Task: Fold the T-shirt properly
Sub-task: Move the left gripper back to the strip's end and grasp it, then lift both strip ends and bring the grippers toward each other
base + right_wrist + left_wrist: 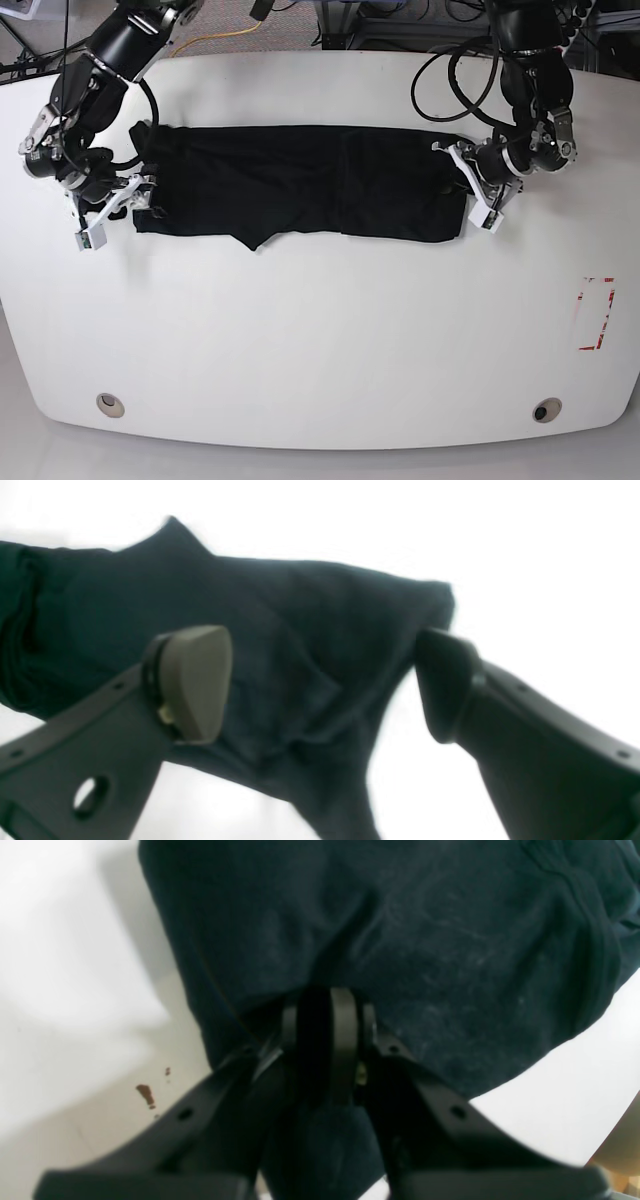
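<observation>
Your plain black soft cloth T-shirt point(300, 185) lies as a long flat band across the upper middle of the base view, on the wide white table point(320, 340). It reaches from one arm to the other.

The left gripper point(327, 1015) is pinched shut on the T-shirt. In the left wrist view you see its two pads pressed together with dark cloth squeezed between them. In the base view this claw sits at the right end of the band.

The right gripper point(322, 680) stands wide open and holds nothing. In the right wrist view the cloth lies between and behind its two fingers point(197, 680), and no pad presses on it. In the base view this claw is at the left end of the band.

The T-shirt looks light and floppy. It will bend, sag and bunch up if you lift it by one spot, and it will not break. I think the best place to grab is a corner or edge at each end, so it stays flat.

The base view shows you the whole band and both ends, but not the pads. The wrist views show the pads up close. The left wrist view also shows small brown spots point(146, 1094) at its lower left.
</observation>
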{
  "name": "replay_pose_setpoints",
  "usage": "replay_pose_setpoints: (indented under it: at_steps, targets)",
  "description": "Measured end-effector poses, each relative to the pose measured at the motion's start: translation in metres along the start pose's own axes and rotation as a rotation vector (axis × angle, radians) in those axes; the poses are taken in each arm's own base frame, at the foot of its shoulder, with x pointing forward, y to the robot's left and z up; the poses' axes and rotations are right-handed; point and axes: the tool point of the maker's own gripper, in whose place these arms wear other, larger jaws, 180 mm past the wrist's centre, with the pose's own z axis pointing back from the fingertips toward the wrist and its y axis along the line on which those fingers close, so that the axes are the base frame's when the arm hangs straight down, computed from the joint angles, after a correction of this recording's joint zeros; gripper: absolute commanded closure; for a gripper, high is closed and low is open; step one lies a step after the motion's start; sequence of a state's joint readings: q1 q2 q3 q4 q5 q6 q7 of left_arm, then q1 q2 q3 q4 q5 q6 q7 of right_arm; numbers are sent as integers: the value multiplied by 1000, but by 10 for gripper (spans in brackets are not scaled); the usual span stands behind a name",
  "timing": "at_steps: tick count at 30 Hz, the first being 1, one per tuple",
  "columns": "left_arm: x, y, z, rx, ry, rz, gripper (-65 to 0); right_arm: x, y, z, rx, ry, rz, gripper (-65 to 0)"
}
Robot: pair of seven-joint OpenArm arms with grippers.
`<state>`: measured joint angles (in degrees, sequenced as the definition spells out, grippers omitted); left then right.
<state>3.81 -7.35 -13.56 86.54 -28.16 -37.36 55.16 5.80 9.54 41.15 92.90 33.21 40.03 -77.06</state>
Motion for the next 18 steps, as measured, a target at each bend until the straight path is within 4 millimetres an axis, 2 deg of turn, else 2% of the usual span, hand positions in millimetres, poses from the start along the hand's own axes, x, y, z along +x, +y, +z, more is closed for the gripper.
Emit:
replay_pose_setpoints:
  at_steps: [5,8,13,18]
  targets:
    - [0,0,0,1,1,-2,-60,-18,-36,-3,-14,38,-145,-558]
    - [0,0,0,1,2,-2,-60,-36,-46,-6,-3,68,-211,-556]
    - [-2,-1,0,-2,0,2,-60,-46,-34,-15,31,93,-222,-555]
    - [-3,-2,0,-4,-2,5,-60,-51,-6,-28,128,53,-257,-555]
